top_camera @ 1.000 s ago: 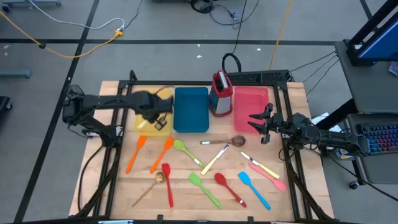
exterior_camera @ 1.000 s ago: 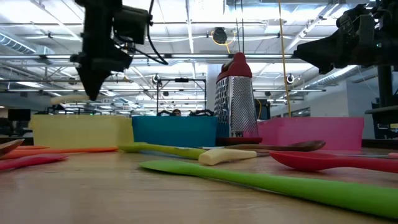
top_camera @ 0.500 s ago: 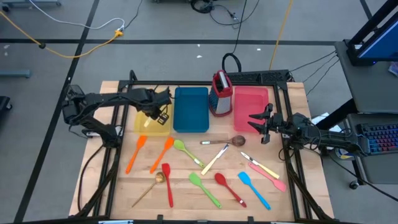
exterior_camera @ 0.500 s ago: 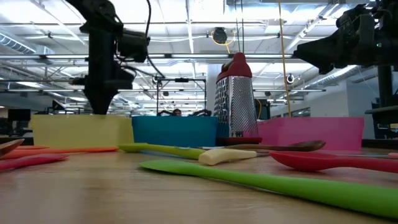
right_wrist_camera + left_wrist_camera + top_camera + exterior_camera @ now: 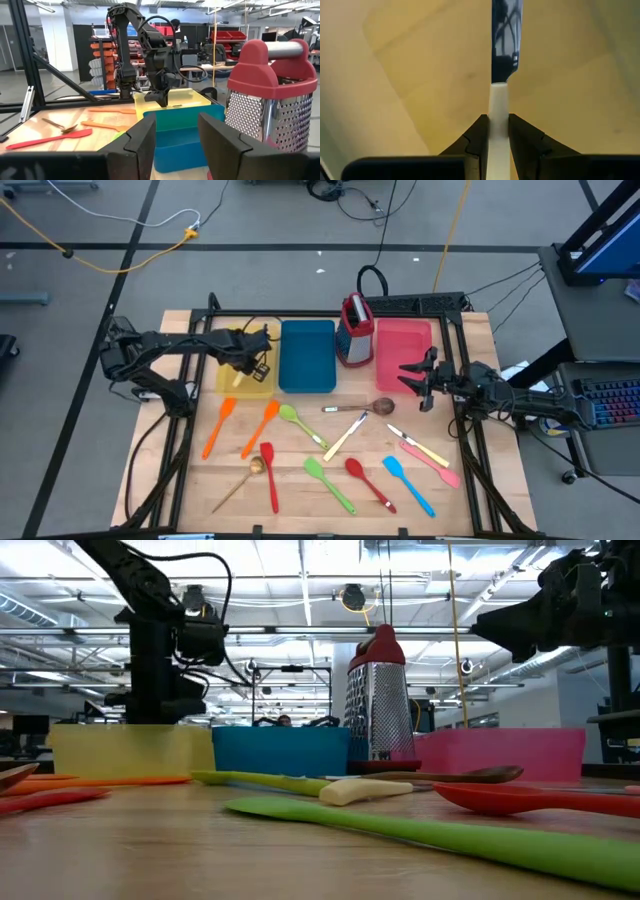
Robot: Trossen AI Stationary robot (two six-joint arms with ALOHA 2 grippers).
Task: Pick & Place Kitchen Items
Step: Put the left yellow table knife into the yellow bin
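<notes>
My left gripper (image 5: pixel 254 362) is low inside the yellow tray (image 5: pixel 232 380), shut on a cream-handled knife (image 5: pixel 498 100); its shiny blade (image 5: pixel 506 40) points out to one side of the fingers, over the tray's floor. My right gripper (image 5: pixel 412 377) waits open above the near right corner of the pink tray (image 5: pixel 403 345). Several utensils lie flat on the wood: orange spatulas (image 5: pixel 218 425), a green spoon (image 5: pixel 300 425), a red spatula (image 5: pixel 270 475), a gold spoon (image 5: pixel 245 478), a blue spatula (image 5: pixel 408 485), a pink one (image 5: pixel 432 465) and a wooden spoon (image 5: pixel 355 408). My left gripper pinches the knife's cream handle (image 5: pixel 498 107) between its two fingers (image 5: pixel 477 132), close to where the blade begins. The fingers stand across the knife and point down into the tray. Whether the blade's tip touches the tray floor does not show.
A blue tray (image 5: pixel 308 356) sits between the yellow and pink ones, with a red-topped metal grater (image 5: pixel 355 330) standing upright beside it. A black frame (image 5: pixel 330 308) borders the table. Bare wood shows along the near edge (image 5: pixel 300 520).
My left gripper has come down from above the yellow tray until its fingers sit behind the tray's wall, carrying the knife with it. It also turned at the wrist on the way down.
</notes>
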